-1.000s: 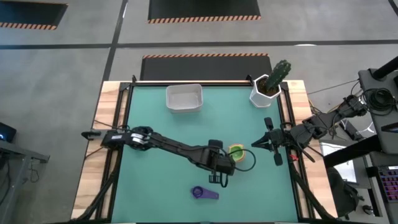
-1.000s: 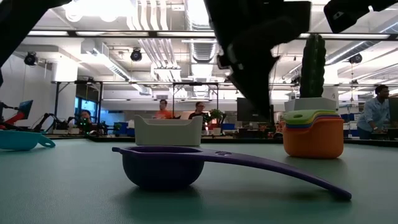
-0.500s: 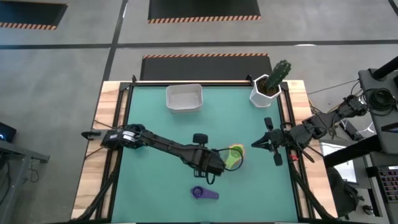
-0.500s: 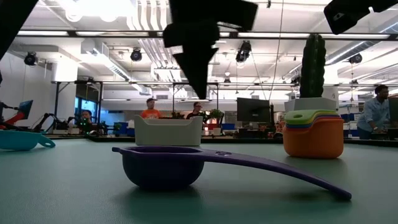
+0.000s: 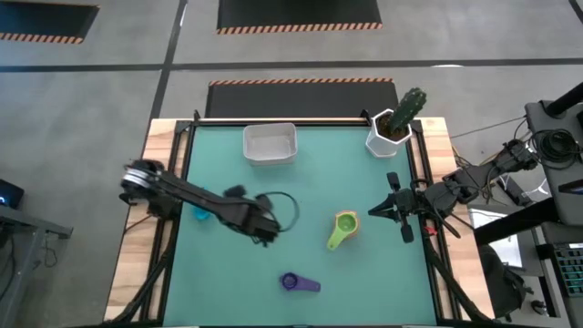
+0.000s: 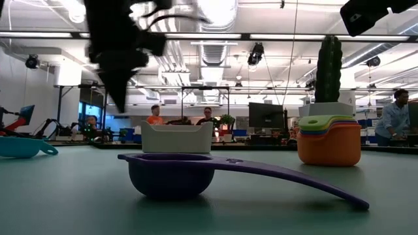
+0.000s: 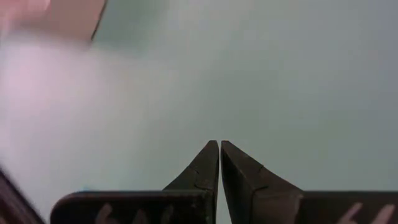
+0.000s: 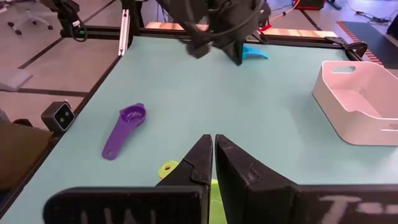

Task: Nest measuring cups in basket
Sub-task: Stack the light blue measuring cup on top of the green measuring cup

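Both grippers are closed and empty: the left gripper (image 5: 270, 239) hovers left of the table's (image 5: 383, 273) middle, the right gripper (image 5: 373, 213) by its right edge. Nested cups (image 5: 343, 227), green-topped over orange, sit between; purple cup (image 5: 299, 283) near the front edge, teal cup (image 5: 199, 215) by the left edge, white basket (image 5: 270, 143) at the back edge.

Drawing back low toward the left edge, left arm retreating from the middle, its pincer (image 5: 265, 234) (image 7: 219, 163) pressing fingers together, gripping nothing. Waiting at the right edge, right pincer (image 5: 373, 212) (image 8: 213, 155) closing tight, pointing inward.
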